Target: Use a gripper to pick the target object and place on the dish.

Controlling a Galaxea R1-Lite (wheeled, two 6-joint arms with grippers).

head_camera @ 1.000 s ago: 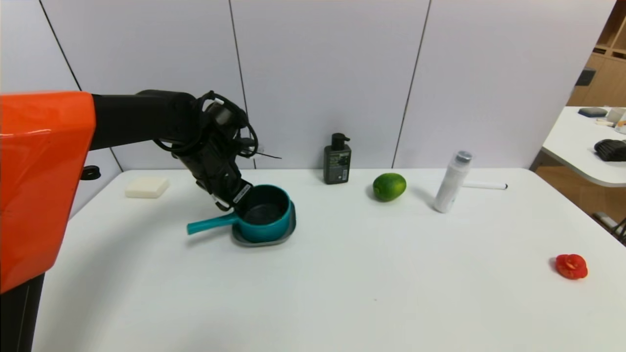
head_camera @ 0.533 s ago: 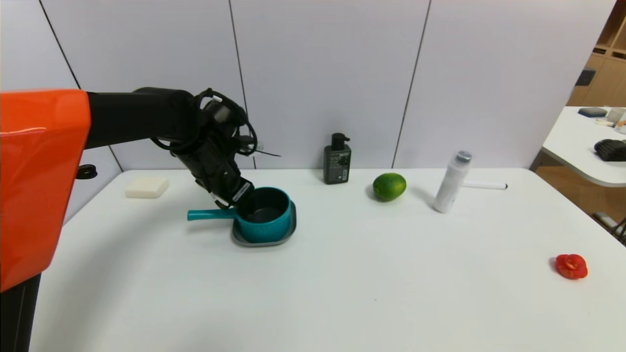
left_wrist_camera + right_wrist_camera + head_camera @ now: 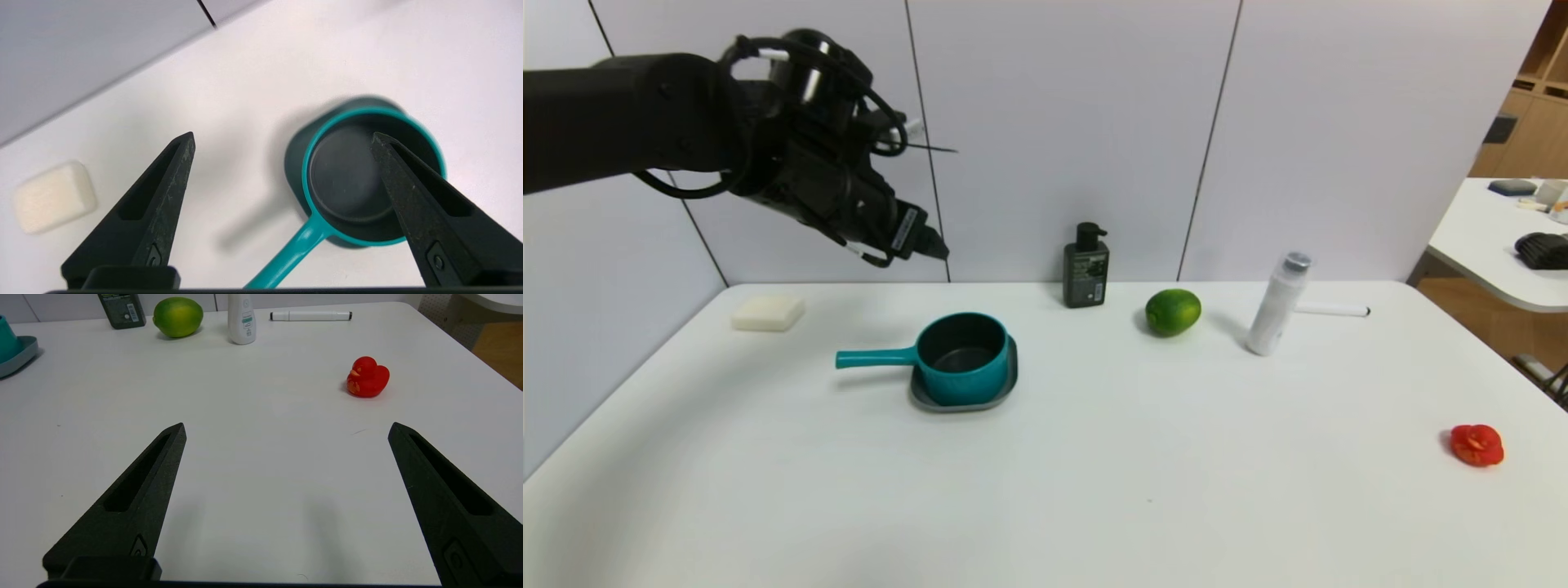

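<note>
The teal saucepan [image 3: 964, 359] stands upright on the grey dish [image 3: 1006, 390], its long handle [image 3: 874, 358] pointing to the left. My left gripper [image 3: 931, 245] hangs high above and behind the pan, well clear of it. In the left wrist view that left gripper [image 3: 282, 136] is open and holds nothing, with the saucepan [image 3: 347, 179] and the dish's edge [image 3: 295, 163] far below it. My right gripper [image 3: 287, 424] is open and empty low over the near table, out of the head view. From there the dish [image 3: 20, 355] shows at the far side.
A white block [image 3: 768, 313] lies at the back left. Along the back stand a dark pump bottle [image 3: 1086, 273], a green fruit [image 3: 1173, 312], a white bottle [image 3: 1278, 306] and a marker [image 3: 1331, 310]. A red toy duck [image 3: 1476, 445] sits near the right edge.
The left gripper has opened, let go of the saucepan's rim and risen up and to the left. The saucepan has settled level on the dish.
</note>
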